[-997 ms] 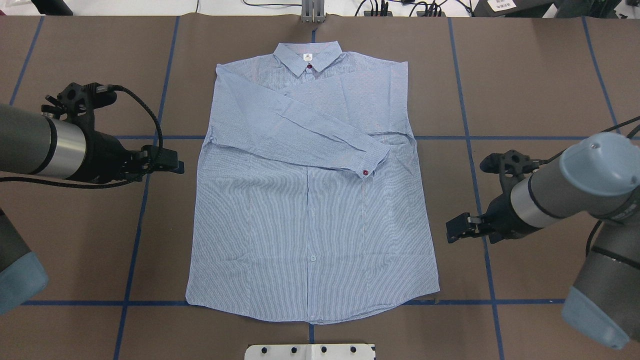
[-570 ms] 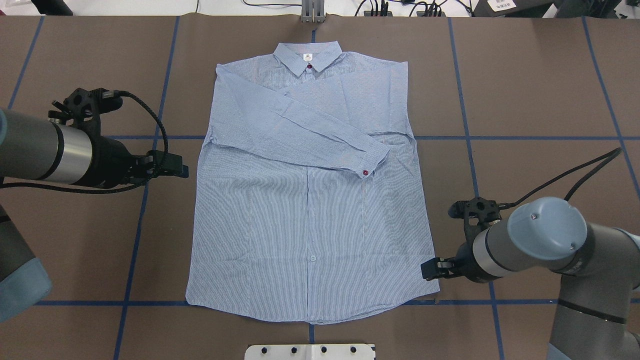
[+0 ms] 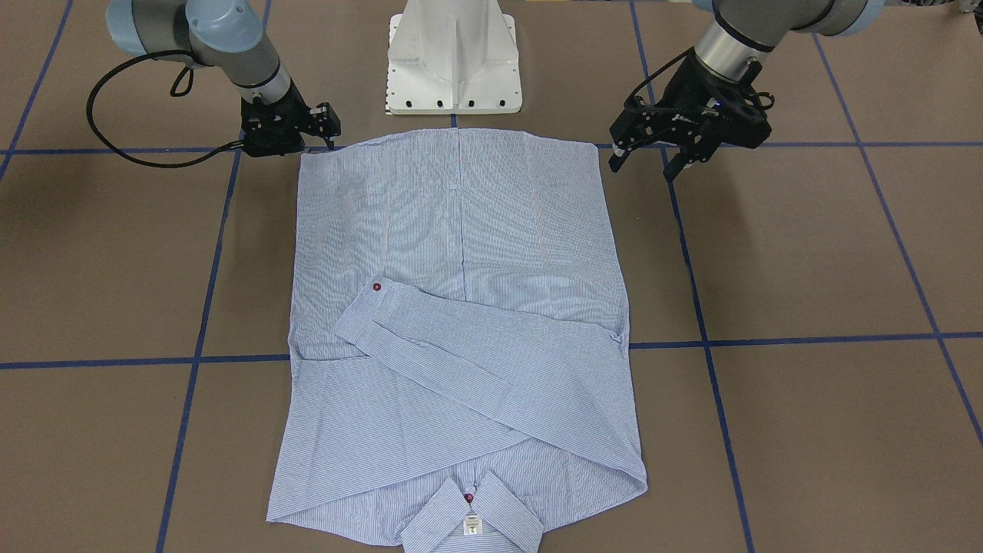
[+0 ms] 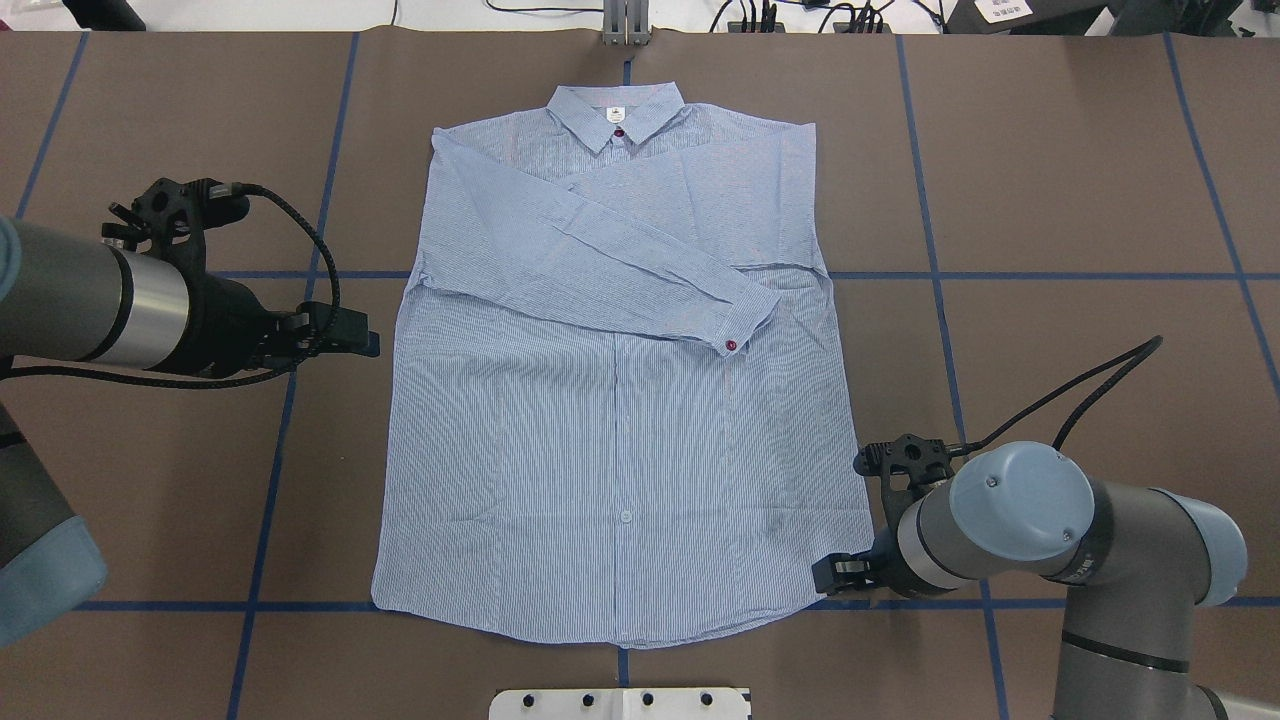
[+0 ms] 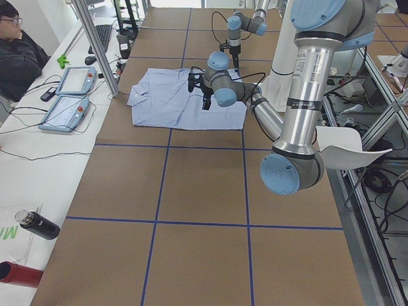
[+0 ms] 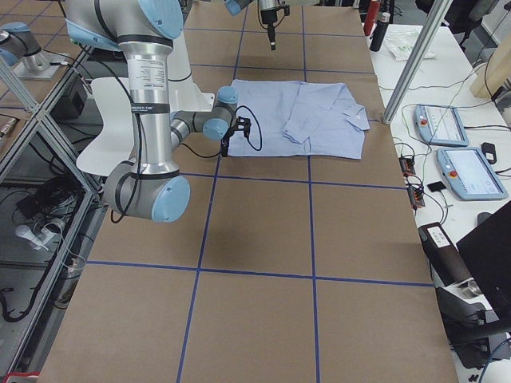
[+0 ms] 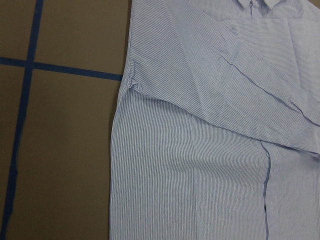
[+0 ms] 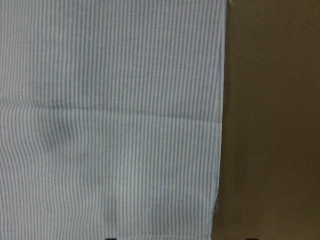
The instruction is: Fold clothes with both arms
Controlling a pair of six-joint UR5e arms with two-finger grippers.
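Observation:
The striped shirt [image 4: 620, 440] lies flat on the brown table, collar [image 4: 615, 110] at the far edge, both sleeves folded across the chest, one cuff with a red button [image 4: 731, 345]. My left gripper [image 4: 350, 340] is open and empty, hovering just off the shirt's left side seam below the armpit; it also shows in the front view [image 3: 645, 163]. My right gripper [image 4: 832, 578] is open and low at the shirt's near right hem corner [image 3: 307, 151]. The right wrist view shows the shirt's edge [image 8: 217, 125] between its fingertips.
The white pedestal base [image 3: 453, 61] stands at the near edge behind the hem. Blue tape lines [image 4: 280, 450] grid the table. A metal post [image 4: 625, 25] stands beyond the collar. An operator [image 5: 16, 44] and tablets [image 5: 70, 95] are at a side bench.
My right gripper has moved from beside the shirt's right edge toward the robot and down to the near right hem corner. My left gripper has barely shifted.

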